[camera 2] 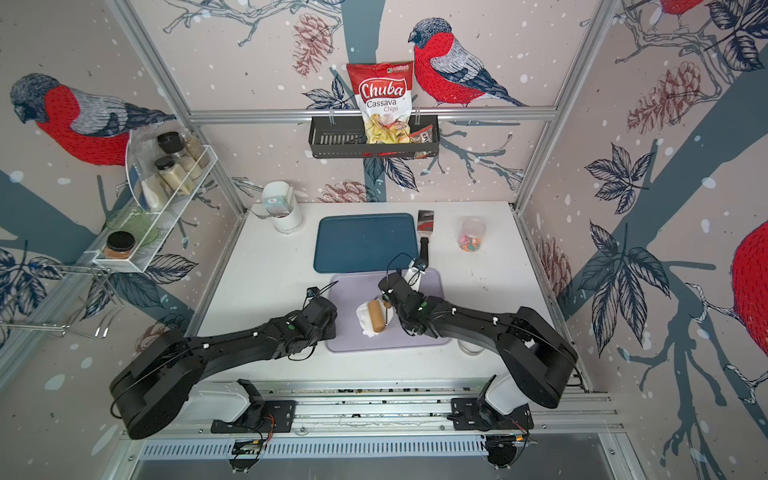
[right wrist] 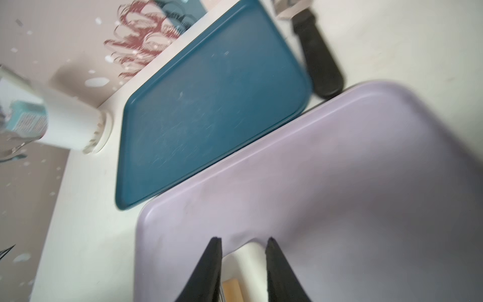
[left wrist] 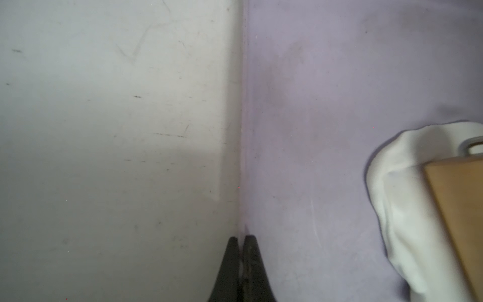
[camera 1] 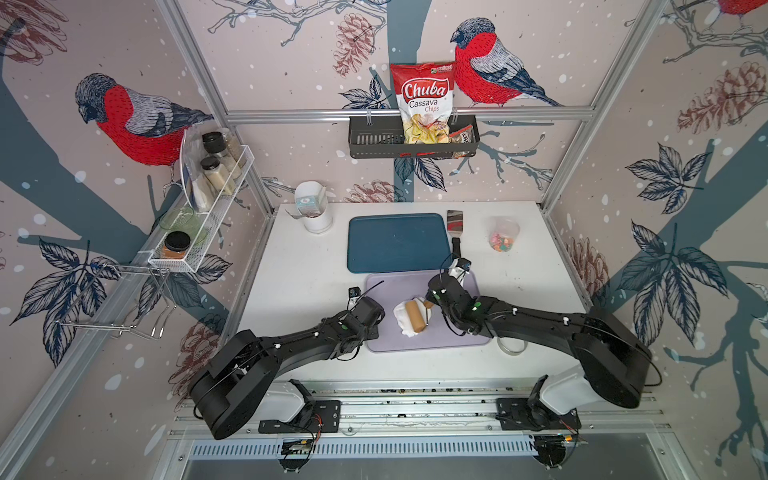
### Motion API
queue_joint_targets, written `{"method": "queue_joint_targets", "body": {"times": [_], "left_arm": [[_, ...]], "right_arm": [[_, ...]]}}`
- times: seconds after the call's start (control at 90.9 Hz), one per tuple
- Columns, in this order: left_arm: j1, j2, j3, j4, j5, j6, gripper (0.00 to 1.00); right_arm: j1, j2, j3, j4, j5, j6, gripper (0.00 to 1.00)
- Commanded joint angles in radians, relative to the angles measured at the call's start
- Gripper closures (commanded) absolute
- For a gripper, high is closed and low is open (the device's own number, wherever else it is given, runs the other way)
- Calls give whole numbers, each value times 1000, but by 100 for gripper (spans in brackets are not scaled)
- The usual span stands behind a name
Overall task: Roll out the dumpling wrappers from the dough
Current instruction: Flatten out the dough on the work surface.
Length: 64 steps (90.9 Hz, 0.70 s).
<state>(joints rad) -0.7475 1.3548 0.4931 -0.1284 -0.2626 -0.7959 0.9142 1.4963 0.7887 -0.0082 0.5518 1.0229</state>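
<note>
Left wrist view: the left jaws are shown pressed together at the rim of the flat lilac plastic tray point(left wrist: 313, 104). The right jaws, hidden from above, are clamped on the small wooden roller point(camera 1: 414, 316). Lumpy white dough point(camera 1: 400, 312) is pinned beneath it in that tray.

The dough point(left wrist: 397, 198) is seen as a matt white, soft mass with smooth folds. The rolling pin point(left wrist: 460, 204) is made of smooth, pale brown wood. The lilac tray point(right wrist: 339, 183) is of matt plastic, faintly smudged; the blue tray point(right wrist: 209, 104) is finely scratched. The white table point(left wrist: 104, 130) is scuffed.
</note>
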Motion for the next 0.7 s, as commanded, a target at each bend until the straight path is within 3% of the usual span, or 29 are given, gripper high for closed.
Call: {"method": "queue_joint_targets", "body": {"times": [0.0,0.077,0.165,0.308,0.396,0.55,0.616,0.693], "left_arm": [[-1,4,-13,-146,2,1,100],[0,4,-10,-146,3,-2,100],[0,1,-6,-154,-4,-9,100],[0,-14,-17,-157,-7,-6,100],[0,-18,-15,-162,-6,0,100],[0,-21,-15,-156,-11,-5,100],[0,-20,-13,-161,-14,-10,100],[-1,-19,-14,-163,-12,-8,100]], "right_arm": [[72,66,16,-402,8,-128,100],[144,155,57,-377,-48,-78,100],[132,179,53,-337,-74,-50,100],[27,67,15,-436,63,-108,100],[59,30,19,-464,129,-147,100],[157,192,72,-405,-19,-39,100],[130,185,43,-366,-40,-27,100],[52,125,11,-421,35,-47,100]]}}
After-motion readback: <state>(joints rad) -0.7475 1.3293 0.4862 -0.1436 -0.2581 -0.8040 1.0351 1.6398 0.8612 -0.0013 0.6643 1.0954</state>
